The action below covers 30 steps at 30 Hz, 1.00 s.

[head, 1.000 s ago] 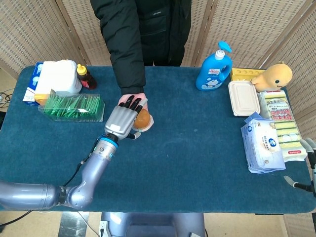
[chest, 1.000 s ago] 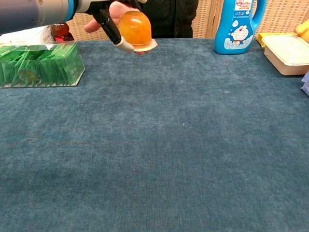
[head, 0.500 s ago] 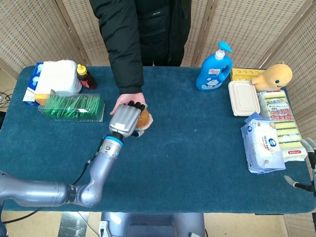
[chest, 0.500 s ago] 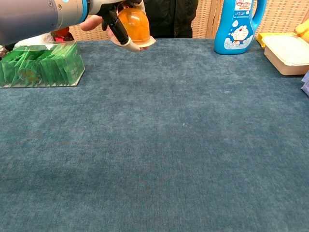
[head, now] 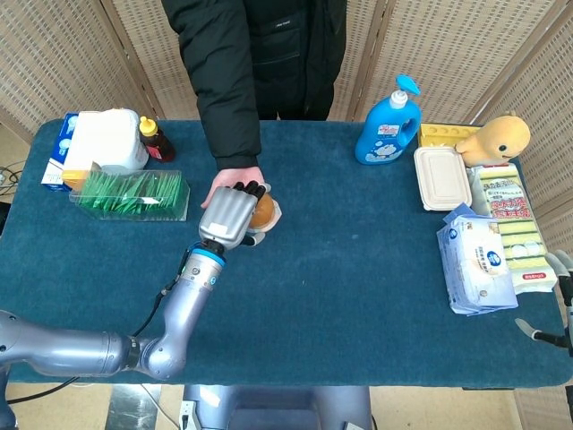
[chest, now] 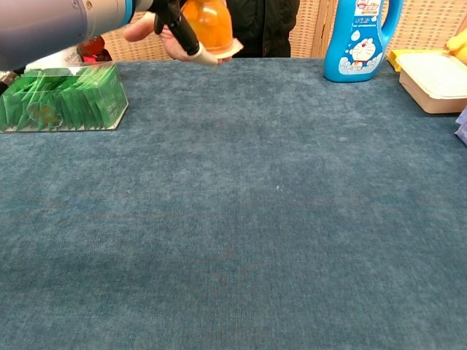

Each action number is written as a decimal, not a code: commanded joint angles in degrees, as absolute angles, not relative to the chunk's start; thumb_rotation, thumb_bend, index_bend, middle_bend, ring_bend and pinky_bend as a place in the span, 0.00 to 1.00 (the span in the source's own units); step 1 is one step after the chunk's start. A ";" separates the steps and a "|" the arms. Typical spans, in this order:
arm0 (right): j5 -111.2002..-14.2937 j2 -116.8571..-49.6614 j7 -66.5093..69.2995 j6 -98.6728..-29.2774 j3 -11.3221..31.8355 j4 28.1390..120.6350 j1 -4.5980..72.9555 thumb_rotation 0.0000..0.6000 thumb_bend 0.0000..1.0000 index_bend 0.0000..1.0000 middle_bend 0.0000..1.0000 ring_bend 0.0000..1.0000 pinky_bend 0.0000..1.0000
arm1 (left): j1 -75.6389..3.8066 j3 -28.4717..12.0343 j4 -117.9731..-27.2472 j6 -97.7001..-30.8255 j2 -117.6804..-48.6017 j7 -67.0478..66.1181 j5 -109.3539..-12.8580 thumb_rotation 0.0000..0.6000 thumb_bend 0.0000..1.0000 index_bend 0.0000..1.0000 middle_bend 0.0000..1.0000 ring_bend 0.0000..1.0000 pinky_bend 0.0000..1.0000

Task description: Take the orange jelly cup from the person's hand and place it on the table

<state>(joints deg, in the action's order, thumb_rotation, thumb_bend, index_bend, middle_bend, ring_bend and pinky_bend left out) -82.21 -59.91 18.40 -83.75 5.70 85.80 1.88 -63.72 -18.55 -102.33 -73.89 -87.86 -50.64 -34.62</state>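
Observation:
The orange jelly cup (head: 262, 210) is off the table near the far left-centre, dome up with its white lid rim below. My left hand (head: 227, 216) wraps it from the left, its dark fingers curled over the top. In the chest view the orange jelly cup (chest: 209, 22) sits high at the top edge with the left hand (chest: 174, 23) around it. The person's hand (head: 229, 178) stays right behind and under the cup; I cannot tell whether it touches the cup. Only a sliver of my right hand (head: 548, 337) shows at the right edge.
A clear box of green packets (head: 134, 193) lies left of the cup, with a white tub and a sauce bottle (head: 155, 140) behind it. A blue soap bottle (head: 389, 121), a white lunch box (head: 441, 177) and tissue packs (head: 479, 265) fill the right side.
My left hand closed further over the cup and lifted it a little up and to the right. The person's hand drew back slightly.

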 commanded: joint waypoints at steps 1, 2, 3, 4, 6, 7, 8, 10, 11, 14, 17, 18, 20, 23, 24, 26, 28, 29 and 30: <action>-82.19 -59.91 18.41 -83.68 5.69 85.84 1.89 1.00 0.03 0.00 0.00 0.00 0.10 | -63.15 -19.01 -104.90 -74.79 -86.50 -49.86 -36.19 1.00 0.20 0.41 0.51 0.36 0.55; -82.16 -59.83 18.43 -83.66 5.72 85.84 1.90 1.00 0.03 0.00 0.00 0.00 0.10 | -63.03 -19.05 -105.61 -75.05 -86.12 -49.89 -36.44 1.00 0.20 0.41 0.51 0.36 0.55; -82.18 -59.86 18.40 -83.63 5.67 85.85 1.88 1.00 0.03 0.00 0.00 0.00 0.10 | -62.92 -19.13 -106.27 -75.30 -85.75 -49.91 -36.65 1.00 0.20 0.41 0.51 0.36 0.55; -82.22 -59.86 18.36 -83.65 5.64 85.87 1.87 1.00 0.03 0.00 0.00 0.00 0.10 | -62.76 -19.33 -107.15 -75.70 -85.30 -49.86 -36.88 1.00 0.20 0.41 0.51 0.36 0.55; -82.23 -59.86 18.31 -83.72 5.65 85.92 1.84 1.00 0.03 0.00 0.00 0.00 0.10 | -62.50 -19.40 -108.59 -76.07 -84.45 -49.96 -37.09 1.00 0.20 0.41 0.51 0.36 0.55; -82.21 -59.86 18.28 -83.74 5.67 85.94 1.83 1.00 0.03 0.00 0.00 0.00 0.10 | -62.34 -19.33 -109.42 -76.30 -83.89 -50.09 -37.40 1.00 0.20 0.41 0.51 0.36 0.55; -82.18 -59.86 18.27 -83.73 5.68 85.94 1.83 1.00 0.03 0.00 0.00 0.00 0.10 | -62.21 -19.23 -109.92 -76.47 -83.52 -50.14 -37.75 1.00 0.20 0.41 0.51 0.36 0.55; -82.13 -59.88 18.14 -83.66 5.69 85.98 1.86 1.00 0.03 0.00 0.00 0.00 0.10 | -61.84 -19.10 -111.09 -76.73 -82.81 -49.91 -38.30 1.00 0.20 0.41 0.51 0.36 0.55; -82.12 -59.89 18.07 -83.62 5.68 86.00 1.88 1.00 0.03 0.00 0.00 0.00 0.10 | -61.64 -19.01 -111.61 -76.84 -82.46 -49.81 -38.55 1.00 0.20 0.41 0.51 0.36 0.55; -82.11 -59.87 17.99 -83.65 5.69 86.09 1.86 1.00 0.03 0.00 0.00 0.00 0.10 | -60.96 -17.88 -112.72 -77.33 -81.39 -50.14 -39.95 1.00 0.20 0.41 0.51 0.36 0.55; -82.08 -59.86 17.97 -83.68 5.71 86.13 1.84 1.00 0.03 0.00 0.00 0.00 0.10 | -59.29 -15.61 -113.98 -77.40 -80.26 -49.24 -41.89 1.00 0.20 0.41 0.51 0.36 0.55; -82.06 -59.85 17.96 -83.65 5.71 86.12 1.84 1.00 0.03 0.00 0.00 0.00 0.10 | -58.58 -14.64 -114.14 -77.36 -79.91 -48.69 -42.88 1.00 0.20 0.41 0.51 0.36 0.55; -82.08 -59.83 17.96 -83.65 5.70 86.16 1.83 1.00 0.03 0.00 0.00 0.00 0.10 | -56.24 -11.43 -113.54 -77.26 -79.46 -46.70 -45.49 1.00 0.21 0.41 0.51 0.36 0.55; -82.19 -59.82 17.82 -83.71 5.65 86.25 1.81 1.00 0.03 0.00 0.00 0.00 0.10 | -53.07 -7.60 -110.95 -76.23 -79.37 -42.00 -49.93 1.00 0.21 0.41 0.51 0.36 0.55; -82.22 -59.83 17.75 -83.73 5.63 86.29 1.81 1.00 0.03 0.00 0.00 0.00 0.10 | -52.18 -6.60 -109.81 -75.85 -79.49 -40.60 -51.06 1.00 0.21 0.41 0.51 0.36 0.55; -82.28 -59.83 17.60 -83.77 5.60 86.40 1.80 1.00 0.03 0.00 0.00 0.00 0.10 | -50.36 -4.50 -106.81 -74.94 -79.97 -37.75 -53.44 1.00 0.21 0.41 0.51 0.36 0.55; -82.30 -59.86 17.35 -83.75 5.59 86.50 1.83 1.00 0.03 0.00 0.00 0.00 0.10 | -49.12 -3.26 -104.23 -74.01 -80.55 -35.63 -54.91 1.00 0.21 0.41 0.51 0.36 0.55; -82.32 -59.87 17.24 -83.72 5.57 86.56 1.85 1.00 0.03 0.00 0.00 0.00 0.10 | -48.56 -2.83 -102.95 -73.57 -80.94 -34.48 -55.60 1.00 0.21 0.41 0.51 0.36 0.55; -82.32 -59.87 17.15 -83.70 5.56 86.62 1.86 1.00 0.03 0.00 0.00 0.00 0.10 | -48.03 -2.46 -101.67 -73.09 -81.36 -33.28 -56.24 1.00 0.21 0.41 0.51 0.36 0.55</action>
